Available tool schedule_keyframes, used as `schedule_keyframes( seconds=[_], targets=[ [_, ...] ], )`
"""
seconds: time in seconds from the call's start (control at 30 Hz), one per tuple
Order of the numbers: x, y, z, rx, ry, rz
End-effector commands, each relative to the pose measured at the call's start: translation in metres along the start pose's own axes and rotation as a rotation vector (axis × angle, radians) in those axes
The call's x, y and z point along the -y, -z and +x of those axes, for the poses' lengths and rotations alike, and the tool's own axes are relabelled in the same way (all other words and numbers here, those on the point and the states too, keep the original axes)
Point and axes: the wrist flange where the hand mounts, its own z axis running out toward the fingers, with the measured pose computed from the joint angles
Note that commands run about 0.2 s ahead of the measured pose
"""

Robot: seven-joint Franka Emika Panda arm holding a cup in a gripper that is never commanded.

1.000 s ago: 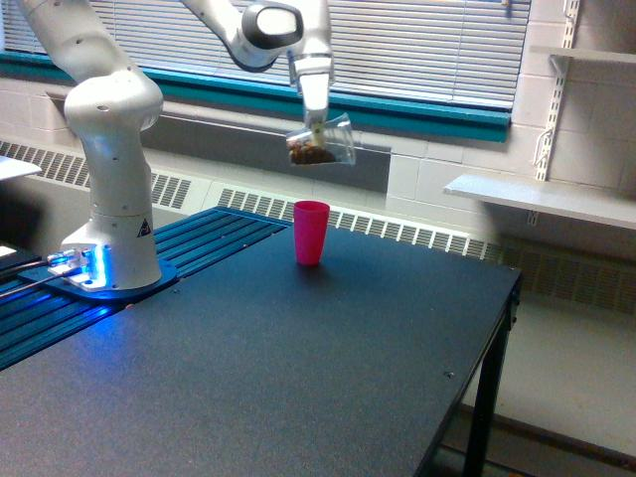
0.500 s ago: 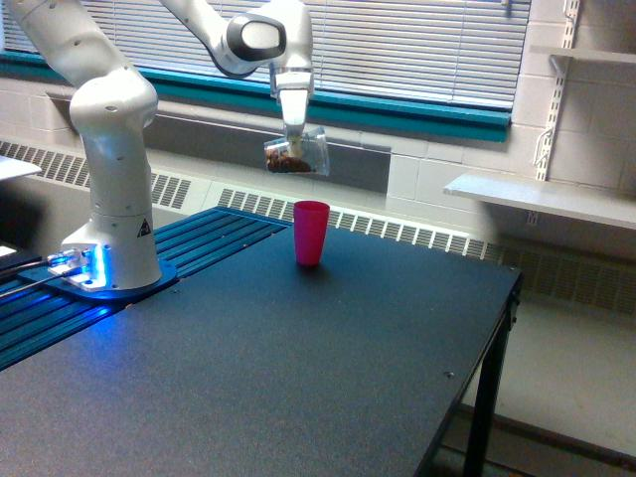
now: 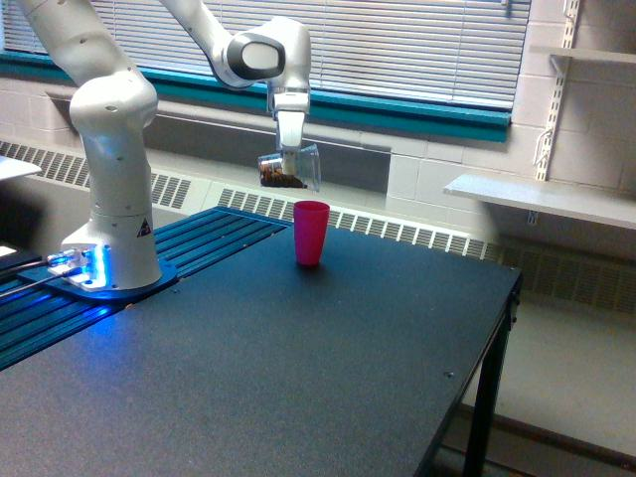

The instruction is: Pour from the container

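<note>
Clear cup (image 3: 290, 170) with brown bits, gripped in my claw (image 3: 289, 151), lies tipped sideways, mouth toward the exterior view's right, above the pink cup (image 3: 310, 233).

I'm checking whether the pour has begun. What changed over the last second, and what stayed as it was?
The gripper carried the clear container down and toward the exterior view's left, so it now hangs tilted just above and left of the pink cup. The brown bits remain inside; no stream is visible. The jaws stayed closed on the container throughout. The pink cup kept its place upright on the table.
</note>
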Motion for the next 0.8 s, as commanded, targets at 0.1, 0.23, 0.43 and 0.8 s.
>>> schedule_keyframes(
  seconds=[0.1, 0.23, 0.43, 0.8],
  targets=[
    [0.016, -0.007, 0.003, 0.024, 0.069, 0.006],
    [0.023, -0.010, 0.001, 0.039, 0.088, 0.003],
    [0.030, -0.015, 0.000, 0.056, 0.109, -0.004],
    [0.037, -0.012, -0.004, 0.067, 0.128, -0.024]
  ],
)
